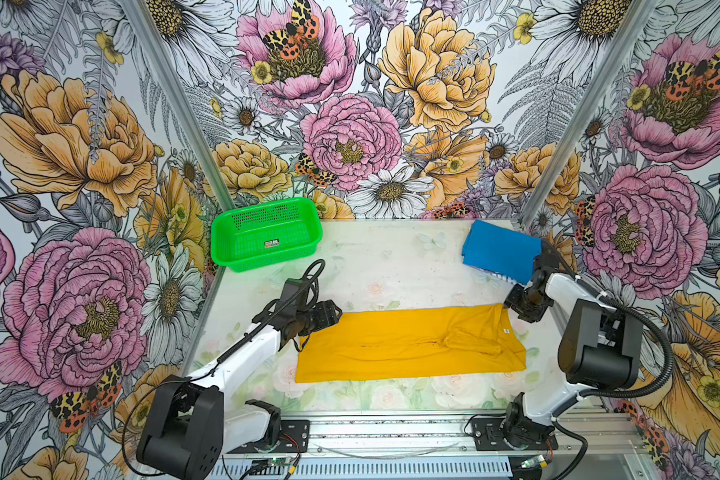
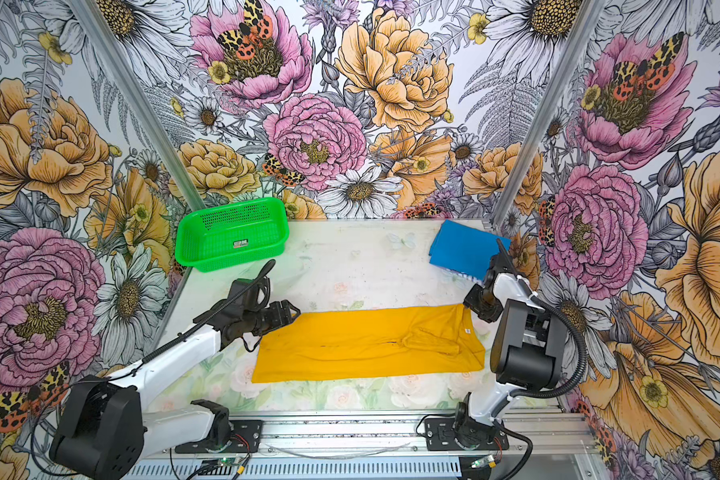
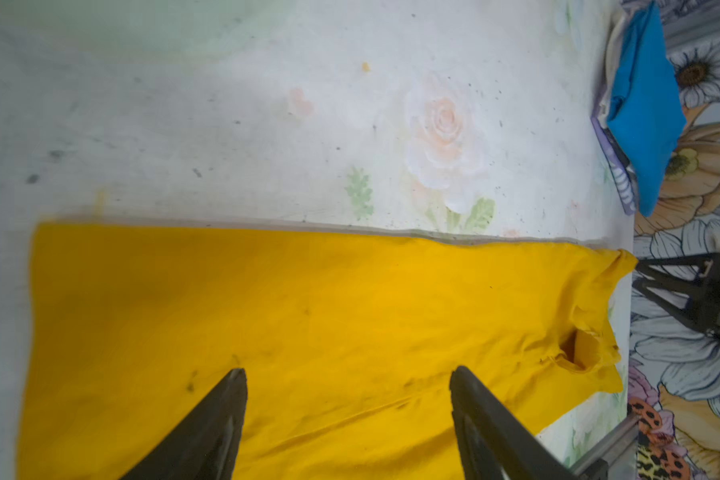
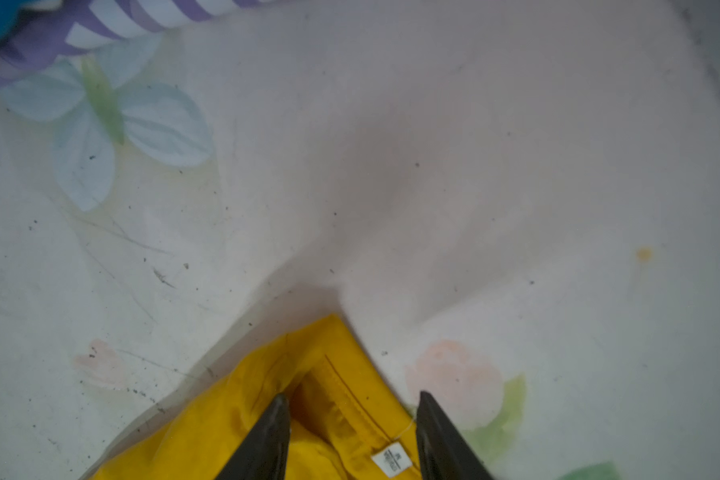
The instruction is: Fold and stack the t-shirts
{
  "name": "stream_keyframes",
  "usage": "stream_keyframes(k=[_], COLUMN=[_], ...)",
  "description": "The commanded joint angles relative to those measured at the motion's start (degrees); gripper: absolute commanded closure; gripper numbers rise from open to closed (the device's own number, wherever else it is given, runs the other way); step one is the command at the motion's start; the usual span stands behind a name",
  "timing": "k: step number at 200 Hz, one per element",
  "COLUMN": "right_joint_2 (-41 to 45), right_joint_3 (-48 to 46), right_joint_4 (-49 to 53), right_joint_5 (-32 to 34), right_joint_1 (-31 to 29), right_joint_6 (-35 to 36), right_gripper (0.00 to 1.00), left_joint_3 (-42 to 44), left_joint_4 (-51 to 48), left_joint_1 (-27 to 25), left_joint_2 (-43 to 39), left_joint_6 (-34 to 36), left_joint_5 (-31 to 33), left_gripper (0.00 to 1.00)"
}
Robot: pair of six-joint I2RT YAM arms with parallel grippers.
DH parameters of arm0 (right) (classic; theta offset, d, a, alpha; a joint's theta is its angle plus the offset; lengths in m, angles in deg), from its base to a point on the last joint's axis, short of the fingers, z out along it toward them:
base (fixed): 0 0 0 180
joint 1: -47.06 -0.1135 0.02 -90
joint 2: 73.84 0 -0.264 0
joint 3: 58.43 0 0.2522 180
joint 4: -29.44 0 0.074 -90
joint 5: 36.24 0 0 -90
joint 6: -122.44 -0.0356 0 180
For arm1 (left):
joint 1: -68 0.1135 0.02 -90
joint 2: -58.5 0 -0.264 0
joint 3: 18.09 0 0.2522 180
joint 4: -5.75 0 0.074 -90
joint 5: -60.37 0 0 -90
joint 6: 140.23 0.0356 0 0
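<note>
Progress, in both top views: yellow t-shirt (image 1: 408,345) lies on the tabletop (image 1: 391,266) as a long half-folded strip; blue t-shirt (image 1: 499,249) sits folded far right. Left wrist: your left pincer (image 3: 348,370) gapes empty above the yellow; right wrist: right pincer (image 4: 350,399) parted astride its collar (image 4: 341,386), gripping nothing; I judge cross-folds and stacking remain.

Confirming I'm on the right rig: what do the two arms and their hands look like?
The left arm and right arm have white link shells and bulky black joint housings. A black corrugated cable runs along each. The left hand and right hand each have two dark, tapering, pointed fingers. No markings visible.
</note>
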Motion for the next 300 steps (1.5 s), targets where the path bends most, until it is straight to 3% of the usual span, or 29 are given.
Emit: stream_keyframes(k=[1,36,119,193,261,300], right_joint_2=[-0.7,-1.5,-7.8,-12.7,-2.4,-1.2], right_joint_3=[0.6,0.6,3.1,8.8,5.0,3.2], right_joint_4=[-2.1,-2.2,-3.2,-3.2,-3.1,-3.2], right_joint_5=[-0.7,-1.4,-4.5,-1.9,-6.9,-11.0], right_joint_1=[1.4,2.2,0.3,0.4,0.6,0.5], right_joint_6=[0.3,1.0,0.4,-0.7,0.0,1.2], right_gripper=[0.49,0.50,0.50,0.46,0.48,0.50], left_joint_3=[2.1,3.3,2.5,2.5,-1.3,-3.8], left_joint_4=[-2.9,-3.1,-3.1,-2.7,0.6,2.6], left_joint_1=[4.3,8.8,11.0,12.1,12.3,12.2], left_joint_2=[-2.9,-2.7,0.9,2.9,10.1,14.9], left_joint_6=[-2.8,-3.1,-3.7,-3.2,-2.5,-2.4], left_joint_5=[2.2,2.7,4.0,4.1,6.1,7.6], left_gripper=[0.22,0.22,0.23,0.23,0.27,0.29])
